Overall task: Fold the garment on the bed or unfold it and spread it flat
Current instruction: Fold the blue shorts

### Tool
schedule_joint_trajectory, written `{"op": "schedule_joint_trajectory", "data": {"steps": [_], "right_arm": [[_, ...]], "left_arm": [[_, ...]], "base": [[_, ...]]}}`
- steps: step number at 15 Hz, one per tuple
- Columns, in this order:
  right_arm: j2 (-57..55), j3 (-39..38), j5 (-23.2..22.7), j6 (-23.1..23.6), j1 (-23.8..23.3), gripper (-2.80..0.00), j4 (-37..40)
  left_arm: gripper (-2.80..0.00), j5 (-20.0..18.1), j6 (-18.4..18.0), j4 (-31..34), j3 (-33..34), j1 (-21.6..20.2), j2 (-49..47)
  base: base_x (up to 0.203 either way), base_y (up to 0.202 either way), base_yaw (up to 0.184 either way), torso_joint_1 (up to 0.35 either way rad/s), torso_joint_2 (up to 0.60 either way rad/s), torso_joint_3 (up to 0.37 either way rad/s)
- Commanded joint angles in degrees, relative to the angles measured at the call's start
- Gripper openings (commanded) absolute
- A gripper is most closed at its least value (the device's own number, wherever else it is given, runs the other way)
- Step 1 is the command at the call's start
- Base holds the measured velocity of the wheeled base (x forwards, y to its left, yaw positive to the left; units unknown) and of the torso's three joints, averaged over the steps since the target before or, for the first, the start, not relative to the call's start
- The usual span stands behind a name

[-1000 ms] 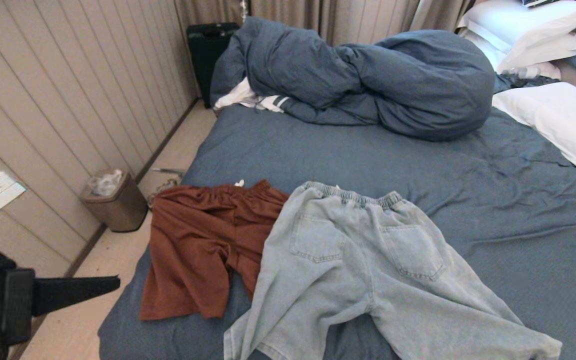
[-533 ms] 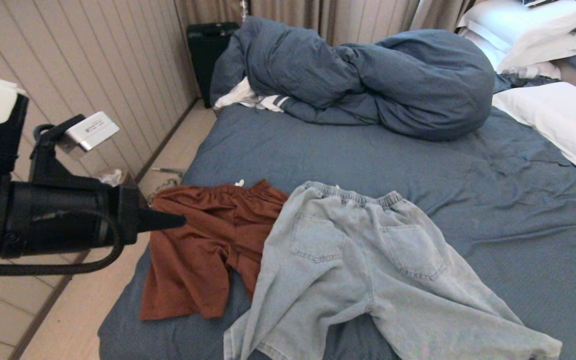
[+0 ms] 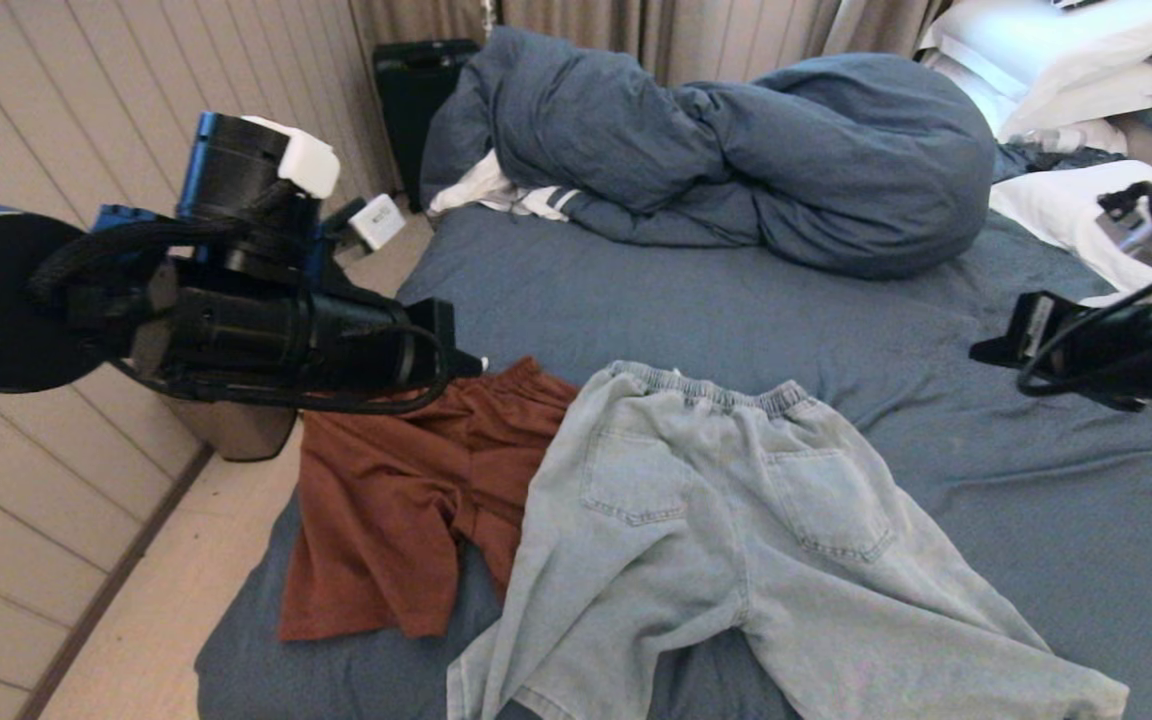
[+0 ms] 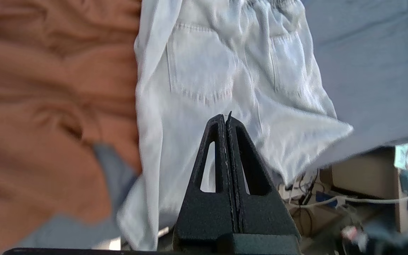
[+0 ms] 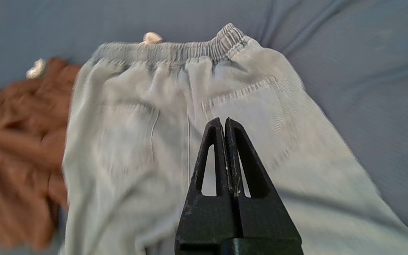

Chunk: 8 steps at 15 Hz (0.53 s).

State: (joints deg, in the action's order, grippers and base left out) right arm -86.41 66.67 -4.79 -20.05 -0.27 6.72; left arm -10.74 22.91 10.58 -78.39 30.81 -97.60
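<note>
Here we see the pale denim shorts lying flat near the bed's front edge, overlapping rust shorts; left gripper and right gripper hover, jaws pressed together, empty.

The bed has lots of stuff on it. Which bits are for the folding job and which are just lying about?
For the job:
- light denim pants
- rust-brown shorts
- bed
- left tool, right tool, both shut

Just lying about:
- bunched blue duvet
- white pillows
- trash bin
- dark suitcase
</note>
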Motion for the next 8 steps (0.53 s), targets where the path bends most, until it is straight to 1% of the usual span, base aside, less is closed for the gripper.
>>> {"op": "schedule_joint_trajectory", "data": {"steps": [1, 3, 4, 7, 8], "right_arm": [[-12.7, 5.9, -0.2, -1.3, 1.6, -2.8, -0.5], [-13.5, 5.8, -0.3, -0.8, 4.8, -2.8, -0.7], [-13.8, 5.5, -0.2, -0.6, 7.3, -2.8, -0.7], [-15.1, 2.6, 0.5, -0.3, 18.6, -2.8, -0.5], [-16.3, 1.5, 2.5, -0.5, 21.6, -2.8, -0.7]], "left_arm": [[-2.8, 0.2, 0.1, -3.1, -3.8, 0.2, -10.1], [-2.8, 0.9, -0.1, -10.7, -5.0, 0.2, -15.4], [-2.8, 1.1, -0.2, -12.5, -5.2, 0.2, -17.1], [-2.8, 1.2, -0.2, -13.6, -5.2, 0.0, -21.0], [-2.8, 1.2, -0.3, -13.9, -6.6, -0.3, -22.5]], "base": [[0.0, 0.0, 0.0, 0.0, 0.0, 0.0], [0.0, 0.0, 0.0, 0.0, 0.0, 0.0], [0.0, 0.0, 0.0, 0.0, 0.0, 0.0], [0.0, 0.0, 0.0, 0.0, 0.0, 0.0], [0.0, 0.0, 0.0, 0.0, 0.0, 0.0]]}}
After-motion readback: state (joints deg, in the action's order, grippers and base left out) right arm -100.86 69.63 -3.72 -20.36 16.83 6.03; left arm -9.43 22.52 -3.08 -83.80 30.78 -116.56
